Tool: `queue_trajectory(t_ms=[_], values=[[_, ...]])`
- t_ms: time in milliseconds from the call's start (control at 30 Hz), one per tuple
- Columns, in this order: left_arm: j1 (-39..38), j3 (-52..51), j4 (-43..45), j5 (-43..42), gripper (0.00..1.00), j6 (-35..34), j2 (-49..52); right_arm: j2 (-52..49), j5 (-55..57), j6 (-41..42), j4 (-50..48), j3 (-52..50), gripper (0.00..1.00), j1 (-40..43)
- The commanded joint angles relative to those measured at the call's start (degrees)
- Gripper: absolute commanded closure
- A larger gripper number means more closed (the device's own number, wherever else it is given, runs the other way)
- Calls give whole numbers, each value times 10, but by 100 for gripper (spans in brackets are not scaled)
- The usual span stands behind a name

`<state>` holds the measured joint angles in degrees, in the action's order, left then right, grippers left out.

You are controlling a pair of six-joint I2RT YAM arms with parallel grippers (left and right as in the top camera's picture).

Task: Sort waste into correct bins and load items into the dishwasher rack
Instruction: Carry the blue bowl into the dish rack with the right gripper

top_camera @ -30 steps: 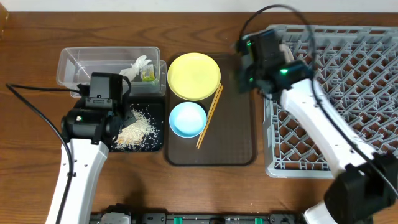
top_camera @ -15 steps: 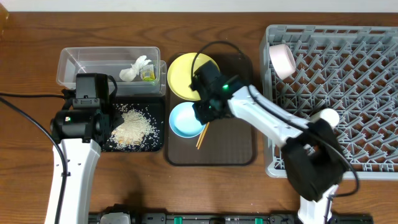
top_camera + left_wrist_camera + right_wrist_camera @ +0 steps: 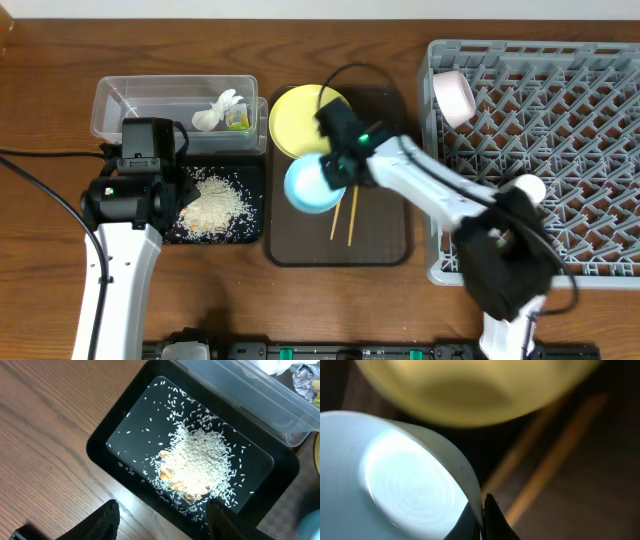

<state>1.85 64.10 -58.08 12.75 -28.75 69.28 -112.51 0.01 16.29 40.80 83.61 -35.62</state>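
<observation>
tub (image 3: 140, 105): clear plastic | black tray (image 3: 93, 448): glossy | blue bowl (image 3: 310, 187): smooth (glazed-looking) | table (image 3: 300, 40): wood

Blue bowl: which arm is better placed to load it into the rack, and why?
Right. The right end effector grips the blue bowl by its rim, with the rack on that side. The left end effector hangs open over the black tray, away from both.
</observation>
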Motion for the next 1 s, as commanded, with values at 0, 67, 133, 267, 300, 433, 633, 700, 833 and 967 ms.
queue_trajectory(t_ms=[0, 67, 133, 267, 300, 433, 633, 700, 833, 967], values=[[3, 3, -2, -1, 42, -9, 0, 102, 91, -13, -5, 22, 99, 53], [3, 3, -1, -1, 42, -9, 0, 136, 122, -47, -11, 22, 99, 80], [3, 3, 0, -1, 42, -9, 0, 163, 157, -95, -21, 22, 99, 108], [3, 3, 3, -1, 42, -9, 0, 195, 255, -185, -57, 22, 99, 170], [3, 3, 3, -1, 42, -9, 0, 196, 278, -221, -75, 22, 99, 188], [3, 3, 3, -1, 42, -9, 0, 189, 318, -369, -120, 22, 99, 241], [3, 3, 7, -1, 42, -10, 0, 146, 468, -437, -202, 22, 99, 297], [3, 3, 9, -1, 42, -10, 0, 123, 499, -462, -233, 22, 99, 313], [3, 3, 9, -1, 41, -9, 0, 75, 583, -493, -308, 22, 99, 335], [3, 3, 9, -1, 41, -9, 0, 37, 612, -511, -348, 22, 99, 339]])
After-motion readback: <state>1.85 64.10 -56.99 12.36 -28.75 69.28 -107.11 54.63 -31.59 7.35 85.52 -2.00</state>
